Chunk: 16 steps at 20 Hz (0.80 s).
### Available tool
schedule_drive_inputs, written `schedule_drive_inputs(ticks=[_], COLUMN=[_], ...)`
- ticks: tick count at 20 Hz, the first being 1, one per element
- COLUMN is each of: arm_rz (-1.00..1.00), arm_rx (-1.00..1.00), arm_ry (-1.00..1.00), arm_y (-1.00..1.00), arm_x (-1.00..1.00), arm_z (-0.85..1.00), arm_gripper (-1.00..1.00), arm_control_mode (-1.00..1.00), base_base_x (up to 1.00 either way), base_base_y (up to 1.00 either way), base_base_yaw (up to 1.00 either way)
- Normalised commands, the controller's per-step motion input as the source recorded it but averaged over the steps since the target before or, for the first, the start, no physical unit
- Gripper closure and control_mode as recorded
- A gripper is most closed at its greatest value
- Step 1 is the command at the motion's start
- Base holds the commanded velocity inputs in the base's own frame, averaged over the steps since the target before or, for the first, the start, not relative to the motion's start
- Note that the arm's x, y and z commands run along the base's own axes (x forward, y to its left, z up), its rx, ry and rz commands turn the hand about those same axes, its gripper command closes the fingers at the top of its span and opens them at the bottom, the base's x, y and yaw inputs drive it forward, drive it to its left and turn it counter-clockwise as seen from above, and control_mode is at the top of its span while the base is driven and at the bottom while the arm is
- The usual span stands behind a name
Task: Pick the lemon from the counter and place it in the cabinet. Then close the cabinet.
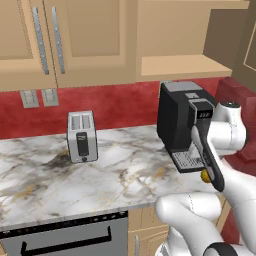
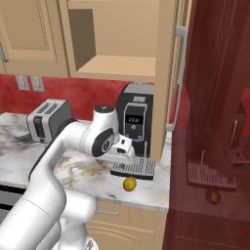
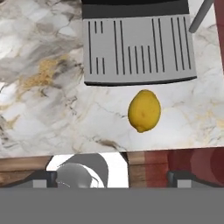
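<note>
Gripper [image 3: 112, 177] hangs over the front part of the counter [image 3: 52, 109] with its two dark finger tips spread wide apart and nothing between them. Seen from the hand camera, one tip [image 3: 43, 179] sits at the lower left and the other at the lower right, both still well above the counter, and the lemon [image 3: 144, 110] lies on the marble beyond them, nearer the right-hand tip, not touched by either.

Taking the coffee machine [image 2: 135, 124] as the landmark: the lemon [image 2: 129, 183] rests on the counter [image 2: 78, 168] just in front of the machine's grey slotted drip tray [image 2: 133, 169], near the counter's front edge, close to the tray but apart from it. In the left base view the lemon [image 1: 205, 175] shows as a small yellow spot beside the arm's dark link, below the machine [image 1: 182, 117].

Above the coffee machine the cabinet [image 2: 114, 68] stands open, its plain inner shelf bare, and its door [image 2: 168, 78] with the long silver bar handle [image 2: 179, 80] is swung out just to the right of the machine. Well to the left of the machine a silver toaster [image 1: 82, 136] stands on the counter, under a double-door cabinet [image 1: 50, 40] that is shut.
</note>
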Motion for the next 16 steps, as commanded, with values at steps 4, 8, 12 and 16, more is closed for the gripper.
schedule_drive_inputs(ticks=[4,8,12,16], arm_rz=[-0.02,-0.03,-0.02,-0.01], arm_rx=[0.00,0.00,0.00,0.00], arm_ry=[0.00,0.00,0.00,0.00], arm_y=[-0.13,-0.20,-0.22,-0.23], arm_x=[0.00,0.00,0.00,0.05], arm_z=[-0.43,-0.34,-0.36,-0.30], arm_gripper=[-1.00,-1.00,-1.00,-1.00], arm_control_mode=[-1.00,-1.00,-1.00,-1.00], base_base_x=[0.00,0.00,0.00,0.00], base_base_y=[0.00,0.00,0.00,0.00], base_base_yaw=[0.00,0.00,0.00,0.00])
